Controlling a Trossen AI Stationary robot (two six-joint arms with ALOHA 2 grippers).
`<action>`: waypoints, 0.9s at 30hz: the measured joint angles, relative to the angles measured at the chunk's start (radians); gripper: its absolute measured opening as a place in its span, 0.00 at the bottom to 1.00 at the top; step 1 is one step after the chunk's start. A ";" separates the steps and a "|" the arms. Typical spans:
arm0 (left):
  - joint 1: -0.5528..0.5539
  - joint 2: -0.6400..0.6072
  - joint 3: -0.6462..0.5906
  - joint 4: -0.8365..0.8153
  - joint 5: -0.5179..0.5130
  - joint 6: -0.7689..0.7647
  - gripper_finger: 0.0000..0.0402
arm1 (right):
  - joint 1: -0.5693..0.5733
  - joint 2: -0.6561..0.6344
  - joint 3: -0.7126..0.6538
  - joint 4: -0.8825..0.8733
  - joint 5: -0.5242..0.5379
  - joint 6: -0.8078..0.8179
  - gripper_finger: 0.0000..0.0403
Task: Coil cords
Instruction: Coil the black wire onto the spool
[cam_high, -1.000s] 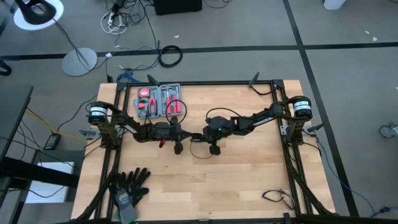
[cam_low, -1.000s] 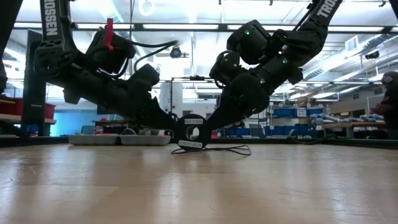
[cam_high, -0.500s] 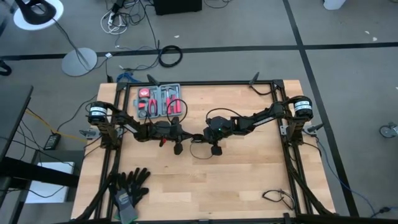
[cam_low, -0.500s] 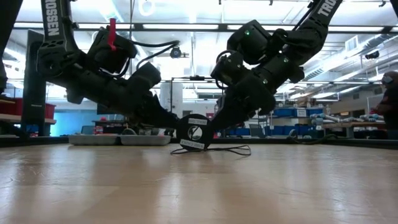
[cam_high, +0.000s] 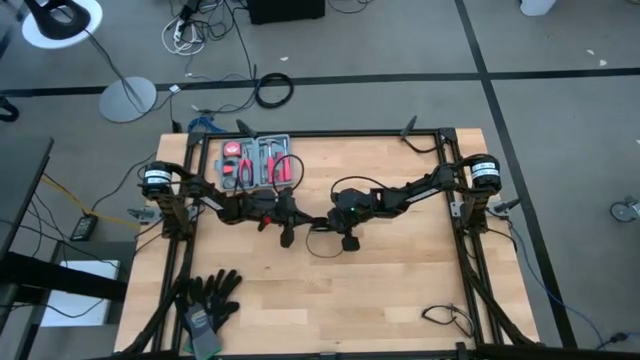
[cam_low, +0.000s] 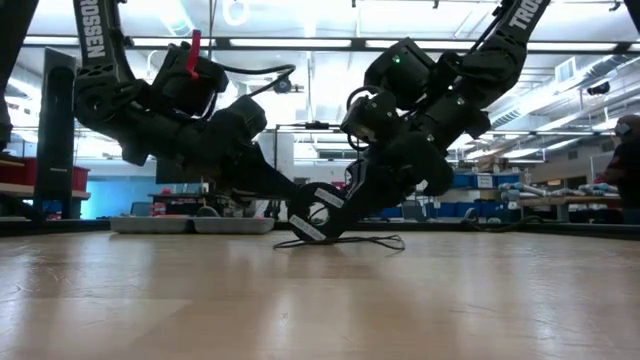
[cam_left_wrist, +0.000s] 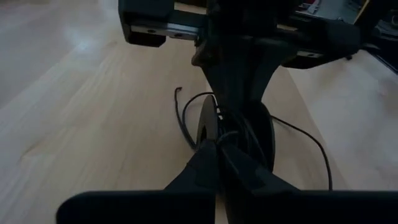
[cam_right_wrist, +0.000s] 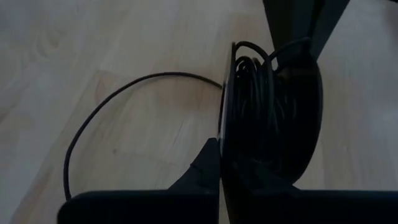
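So the thin black cord (cam_right_wrist: 124, 93) is mostly wound onto its round black spool-like disc (cam_low: 318, 212), sitting mid-table between my two arms. I'd call it most of the way done: a loose loop of cord trails on the wooden table (cam_high: 400, 290) toward the right arm's side and needs winding in. The disc stands on edge, tilted, its flat faces toward the front and back of the table, its axis roughly along the table. Left gripper (cam_left_wrist: 217, 146) and right gripper (cam_right_wrist: 221, 163) are both pinched tight on the disc from opposite sides.
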 joint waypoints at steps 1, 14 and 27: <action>0.000 0.000 0.005 -0.011 0.000 0.000 0.03 | 0.000 0.000 0.000 -0.001 0.000 0.000 0.00; 0.000 -0.003 0.088 -0.192 0.009 -0.031 0.03 | 0.000 0.000 0.000 -0.020 0.013 0.000 0.00; 0.000 -0.053 0.232 -0.570 0.029 -0.033 0.03 | 0.000 -0.001 0.002 -0.045 0.025 0.000 0.00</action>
